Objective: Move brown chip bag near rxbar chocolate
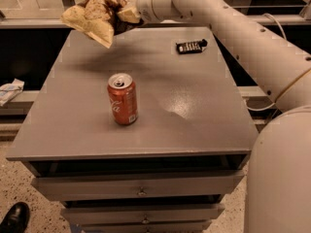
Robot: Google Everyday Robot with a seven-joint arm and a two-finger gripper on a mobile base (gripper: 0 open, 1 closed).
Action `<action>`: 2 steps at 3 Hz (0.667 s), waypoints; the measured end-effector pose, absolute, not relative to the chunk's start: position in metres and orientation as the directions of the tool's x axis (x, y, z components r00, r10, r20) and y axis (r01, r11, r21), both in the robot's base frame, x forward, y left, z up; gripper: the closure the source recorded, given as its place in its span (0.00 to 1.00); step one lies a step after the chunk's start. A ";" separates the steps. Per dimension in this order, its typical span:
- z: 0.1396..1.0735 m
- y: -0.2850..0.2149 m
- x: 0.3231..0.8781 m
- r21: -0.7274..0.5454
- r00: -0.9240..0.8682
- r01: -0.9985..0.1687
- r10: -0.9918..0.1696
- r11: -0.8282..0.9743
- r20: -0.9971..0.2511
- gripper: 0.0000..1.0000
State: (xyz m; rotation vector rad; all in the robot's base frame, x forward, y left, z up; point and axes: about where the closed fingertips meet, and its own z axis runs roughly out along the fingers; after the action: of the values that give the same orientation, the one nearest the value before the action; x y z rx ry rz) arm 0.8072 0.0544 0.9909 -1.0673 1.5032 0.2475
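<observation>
Above the table [194, 130], end effector [127, 13] on wrinkly brown chip bag [92, 18].

Single arm [243, 38], outstretched. The gripper [122, 14] hangs raised at the arm's far end, pointing left, clamped on the brown chip bag [92, 18]. Just right of the gripper sits the rounded wrist [155, 1]. Farther right and lower, the arm descends to the robot's body [282, 178].

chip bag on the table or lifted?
Lifted: the brown chip bag hangs from the tool, clear above the far-left corner of the table.
</observation>
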 end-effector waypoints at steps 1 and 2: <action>0.990 0.057 0.807 -0.410 0.138 -0.726 -0.468 0.552 -0.873 0.69; 0.988 0.059 0.807 -0.409 0.138 -0.729 -0.468 0.549 -0.873 0.46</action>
State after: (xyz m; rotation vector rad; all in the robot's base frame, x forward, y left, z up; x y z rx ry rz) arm 0.8071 0.0594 0.9882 -1.0727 1.5032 0.2542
